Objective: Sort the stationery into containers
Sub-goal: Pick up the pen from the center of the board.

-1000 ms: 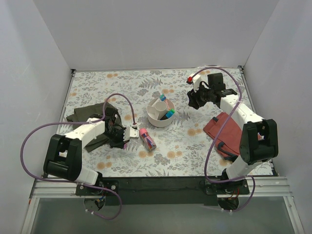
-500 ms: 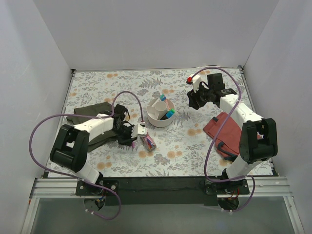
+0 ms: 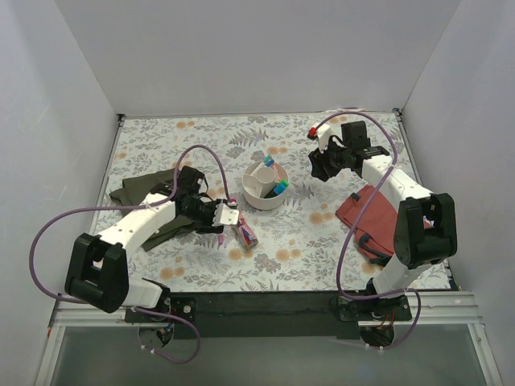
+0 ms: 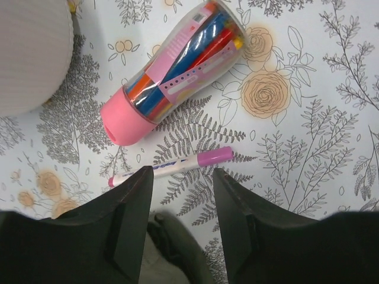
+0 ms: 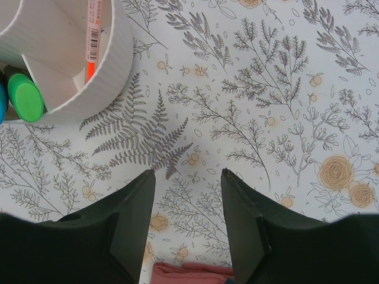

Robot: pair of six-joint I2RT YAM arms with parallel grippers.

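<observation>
left hand (image 3: 228,215) and right hand (image 3: 322,165) both spread, nothing pinched.
top view: left hand low over the floral counter (image 3: 306,249), just beside the stubby pink tube (image 3: 244,232), olive cloth (image 3: 141,186) beneath its arm; off-white divided bowl (image 3: 251,195) just beyond, capped stationery upright inside; right hand to the bowl's right, apart from it, red cloth (image 3: 366,211) nearer its base. left wrist view: 2 fingers apart, thin white pen (image 4: 172,166) with a pink cap flat just past the tips, touching neither; tube on its side beyond. right wrist view: fingers apart over bare print; bowl at upper left, green highlighter end (image 5: 26,97) and orange pen (image 5: 93,35) in separate compartments.
</observation>
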